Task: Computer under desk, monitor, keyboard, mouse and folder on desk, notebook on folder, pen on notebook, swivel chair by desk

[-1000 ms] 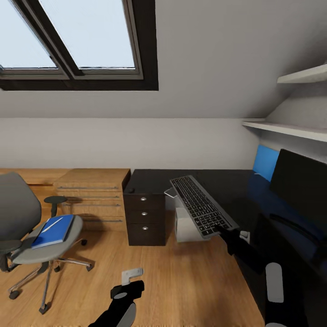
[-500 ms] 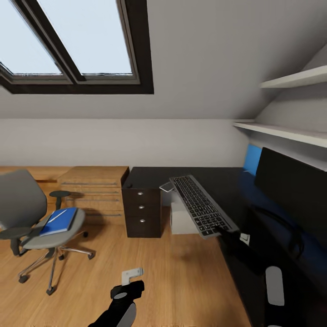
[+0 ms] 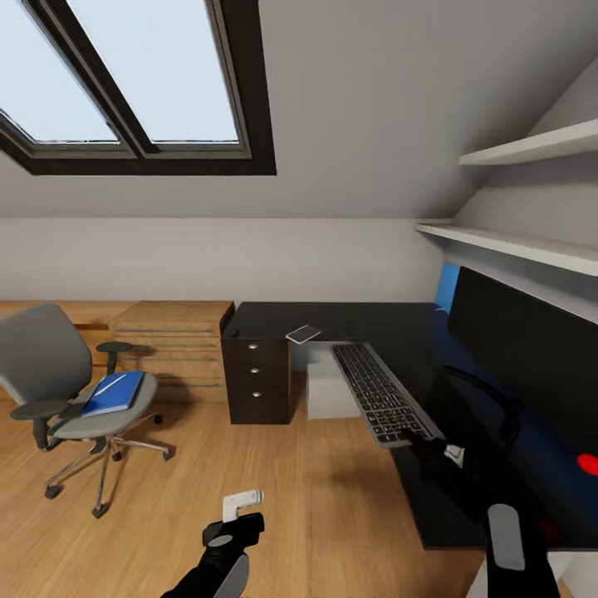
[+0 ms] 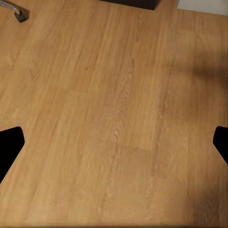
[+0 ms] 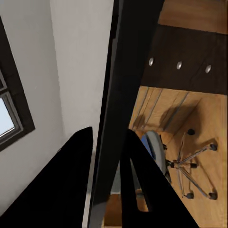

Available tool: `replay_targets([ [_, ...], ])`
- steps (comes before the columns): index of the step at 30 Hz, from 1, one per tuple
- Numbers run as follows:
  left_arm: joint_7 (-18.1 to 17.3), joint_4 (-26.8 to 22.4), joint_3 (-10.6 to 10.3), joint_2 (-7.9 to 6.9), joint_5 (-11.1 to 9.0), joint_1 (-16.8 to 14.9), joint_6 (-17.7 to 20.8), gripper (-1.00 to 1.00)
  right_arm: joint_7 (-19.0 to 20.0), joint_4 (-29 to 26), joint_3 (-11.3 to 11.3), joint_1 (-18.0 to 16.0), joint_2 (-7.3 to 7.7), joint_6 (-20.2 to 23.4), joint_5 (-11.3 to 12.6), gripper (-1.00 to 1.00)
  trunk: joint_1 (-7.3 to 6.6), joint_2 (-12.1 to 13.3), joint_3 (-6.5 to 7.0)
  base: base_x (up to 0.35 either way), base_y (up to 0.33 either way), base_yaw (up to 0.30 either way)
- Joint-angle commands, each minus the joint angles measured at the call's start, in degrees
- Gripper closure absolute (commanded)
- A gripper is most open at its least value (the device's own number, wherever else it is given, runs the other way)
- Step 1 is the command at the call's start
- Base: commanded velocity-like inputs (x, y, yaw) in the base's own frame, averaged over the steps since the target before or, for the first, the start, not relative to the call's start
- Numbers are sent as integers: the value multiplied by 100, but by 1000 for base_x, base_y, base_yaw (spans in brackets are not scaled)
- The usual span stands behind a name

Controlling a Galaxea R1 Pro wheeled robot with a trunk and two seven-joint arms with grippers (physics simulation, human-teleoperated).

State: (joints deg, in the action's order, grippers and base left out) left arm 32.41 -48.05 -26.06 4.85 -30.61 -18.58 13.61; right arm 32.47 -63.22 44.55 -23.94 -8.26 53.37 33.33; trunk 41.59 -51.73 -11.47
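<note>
My right gripper (image 3: 418, 440) is shut on the near end of the slim keyboard (image 3: 380, 394), which hangs low over the black desk's (image 3: 365, 320) front edge, left of the monitor (image 3: 531, 353). The right wrist view has the keyboard (image 5: 113, 109) edge-on between my fingers (image 5: 71, 185). A pale notebook (image 3: 303, 334) lies on the desk. The computer (image 3: 330, 392) stands under it. The swivel chair (image 3: 71, 390) at the left carries the blue folder (image 3: 116, 394) with a thin pale pen (image 3: 108, 385) on it. My left gripper (image 3: 241, 503) is open over bare floor (image 4: 114, 118). The mouse is on the desk.
A dark three-drawer unit (image 3: 259, 378) holds up the desk's left end, with low wooden shelving (image 3: 170, 345) beside it. Wall shelves (image 3: 515, 241) run above the monitor. A skylight (image 3: 141, 83) sits in the sloped ceiling. Wooden floor (image 3: 316, 490) lies open between chair and desk.
The camera has backed off a little from the desk. My right gripper has lowered the keyboard from a raised tilt to nearly flat over the desk edge. The left arm has not moved.
</note>
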Motion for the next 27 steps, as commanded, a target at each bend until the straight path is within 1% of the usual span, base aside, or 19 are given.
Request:
replay_targets([
  [1, 40, -9, -20, -3, -33, -6, 19, -100, -5, 40, 16, -12, 18, 23, 91, 100, 0, -7, -8, -18, -8, 0],
  [3, 38, -12, -63, -2, -33, -6, 19, -100, -71, 90, 11, -18, 44, -40, 89, 100, 0, -7, -8, -11, -5, 0],
  [4, 43, -12, -140, -2, -31, -6, 19, -100, -89, 114, 11, -23, 50, -73, 85, 100, 0, -7, -8, -5, -2, 0],
  [5, 53, -11, -328, -7, -27, -6, 19, -100, -129, 160, 10, -28, 71, -185, 80, 100, 0, -7, -8, -2, -1, 0],
  [7, 54, -11, -433, -9, -26, -6, 19, -100, -201, 186, 10, -30, 95, -350, 78, 100, 0, -7, -8, -1, 0, 0],
  [9, 57, -11, -497, -10, -25, -6, 19, -100, -374, 205, 10, -32, 110, -597, 84, 100, 0, -7, -8, 0, -63, 0],
  [10, 57, -11, -504, -10, -24, -6, 12, -100, -487, 255, 10, -39, 118, -693, 82, 100, 0, -7, -8, 0, -253, 0],
  [11, 56, -16, -505, -10, -29, -6, 11, -100, -573, 430, 9, -46, 168, -823, 83, 100, 0, -7, -8, 0, -255, 0],
  [15, 55, -19, -501, -13, -30, -6, 10, -100, -610, 698, 8, -56, 287, -966, 92, 100, 0, -7, -8, 1, -173, 0],
  [18, 55, -20, -498, -18, -32, -6, 4, -100, -616, 800, 9, -64, 343, -1001, 94, 100, 0, -7, -8, 57, -232, 0],
  [21, 53, -20, -497, -18, -33, -6, 2, -100, -623, 829, 8, -69, 360, -1015, 90, 100, 0, -7, -8, 84, -236, 0],
  [27, 47, -20, -497, -19, -33, -6, -33, -100, -633, 860, 2, -74, 370, -1021, 84, 100, 0, -7, -8, 62, -115, 0],
])
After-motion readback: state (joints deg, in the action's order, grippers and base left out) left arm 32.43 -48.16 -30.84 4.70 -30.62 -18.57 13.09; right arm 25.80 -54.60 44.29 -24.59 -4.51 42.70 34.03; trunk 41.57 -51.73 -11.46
